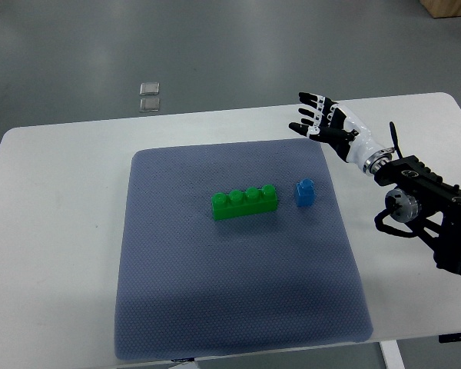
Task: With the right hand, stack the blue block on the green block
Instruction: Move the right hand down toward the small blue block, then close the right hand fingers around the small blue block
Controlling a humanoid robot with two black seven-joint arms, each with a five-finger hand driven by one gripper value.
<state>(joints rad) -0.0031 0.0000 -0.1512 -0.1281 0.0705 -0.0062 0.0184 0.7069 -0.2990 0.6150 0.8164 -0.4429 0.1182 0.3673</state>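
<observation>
So the green block [245,203] lies mid-mat [177,307], long axis roughly left-right, right end tipped slightly toward the far edge. Blue block [305,192] stands just off its right end. Right hand [323,121] hovers by the mat's far-right corner, fingers [306,113] spread, holding nothing.

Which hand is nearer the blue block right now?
Right. The right hand hovers open above the mat's far right corner, beyond the blue block and apart from it. The left hand is not in view.

White table [61,200] carries grey-blue mat [238,307] (textured, covering middle).
</observation>
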